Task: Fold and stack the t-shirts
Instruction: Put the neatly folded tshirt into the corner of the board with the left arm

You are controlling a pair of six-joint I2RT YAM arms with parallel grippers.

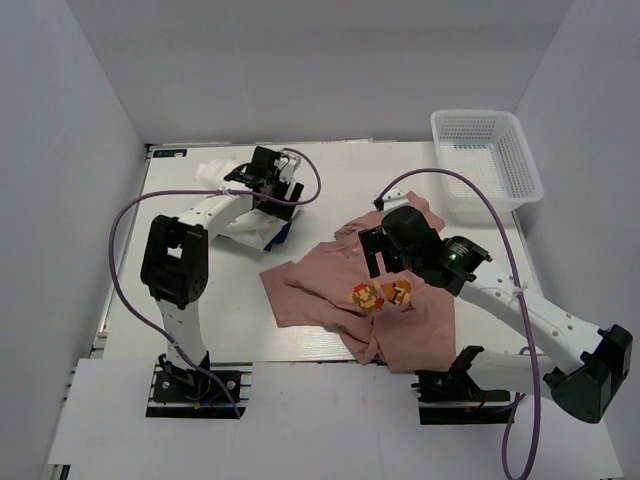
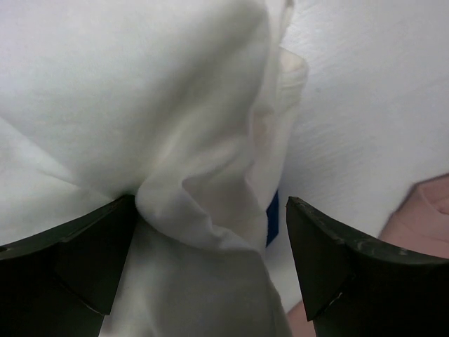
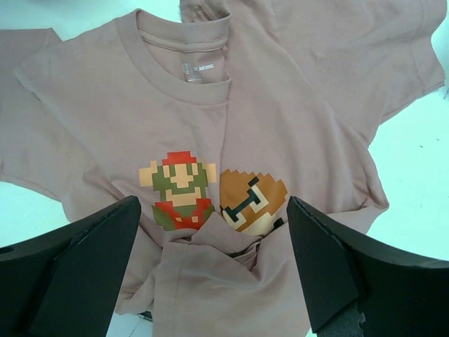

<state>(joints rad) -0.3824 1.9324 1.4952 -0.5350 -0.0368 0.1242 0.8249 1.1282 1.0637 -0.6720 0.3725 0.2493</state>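
Pale grey walls (image 1: 300,60) enclose a white rectangular table (image 1: 330,190), with a white plastic mesh basket (image 1: 470,113) standing at its far right corner. A dusty-pink cotton t-shirt (image 1: 330,290) lies loosely spread and wrinkled on the table right of centre, toward the near edge. Its pixel-style cartoon print in red, green and orange-brown (image 1: 380,294) faces up. In the right wrist view the pink t-shirt (image 3: 295,105) has its ribbed collar and small white neck label (image 3: 189,70) on the far side. A fold of the lower fabric rises to cover the bottom edge of the print (image 3: 210,189). The right gripper (image 1: 378,258) hangs directly over this print, its two dark fingers spread wide with nothing between them (image 3: 214,203). A heap of crumpled white cotton t-shirt fabric (image 1: 245,225) sits at the far left of the table, well apart from the basket; how many garments it contains cannot be told. The left gripper (image 1: 270,185) is lowered onto this heap. In the left wrist view its jaws stand wide, with a bunched ridge of white fabric (image 2: 140,105) lying between the fingers (image 2: 210,203) but not clamped. A small blue patch (image 2: 272,217) shows at the fabric's edge, and a corner of the pink t-shirt (image 2: 421,217) appears to the right. Purple cables (image 1: 120,250) loop along both arms.
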